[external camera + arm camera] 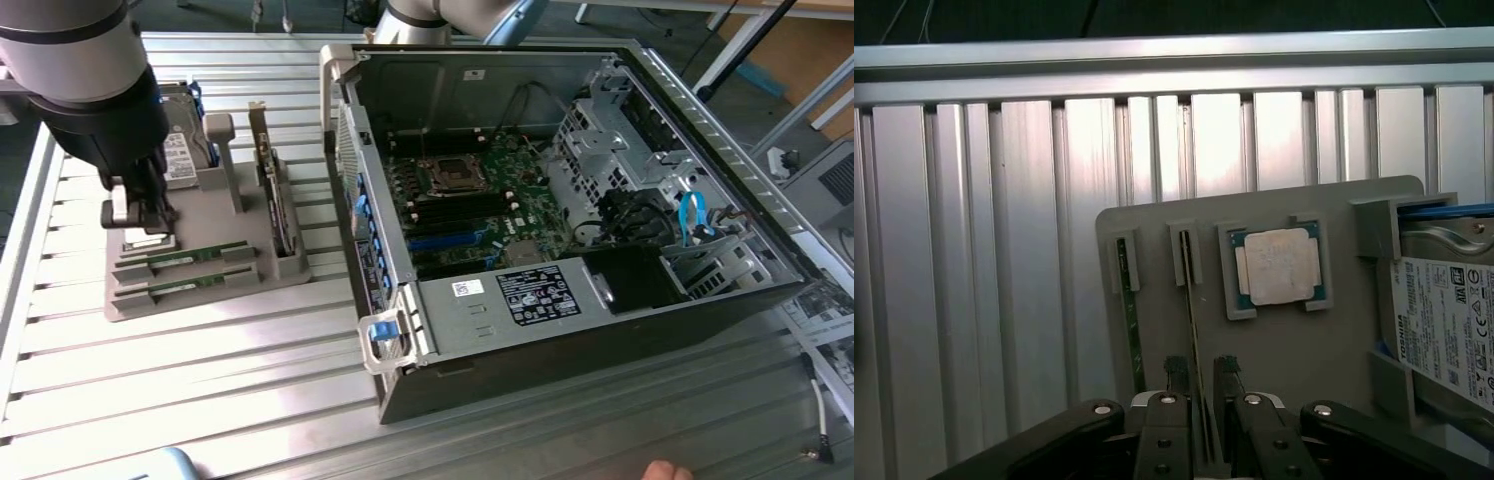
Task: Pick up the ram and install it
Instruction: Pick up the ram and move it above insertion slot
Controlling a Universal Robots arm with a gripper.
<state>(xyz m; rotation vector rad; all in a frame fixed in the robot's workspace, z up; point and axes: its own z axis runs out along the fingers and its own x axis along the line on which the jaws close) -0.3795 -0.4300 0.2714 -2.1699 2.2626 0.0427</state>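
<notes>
Two ram sticks stand on edge in slots of a grey holder (200,300) on the slatted table. In the wrist view, one ram stick (1194,320) runs between my gripper's (1201,378) two dark fingertips (1176,372), which stand apart on either side of it, open. The other ram stick (1131,320) lies parallel beside it, outside the fingers. In the exterior view my gripper (142,218) hangs low over the holder's end, by the farther ram stick. The open computer case (561,300) shows the motherboard's memory slots (461,212).
On the holder also sit a square silver processor (1279,265), a hard drive (1444,330) and an upright expansion card (275,195). The case's raised wall (354,170) stands between holder and motherboard. A fingertip (663,470) shows at the exterior view's lower edge.
</notes>
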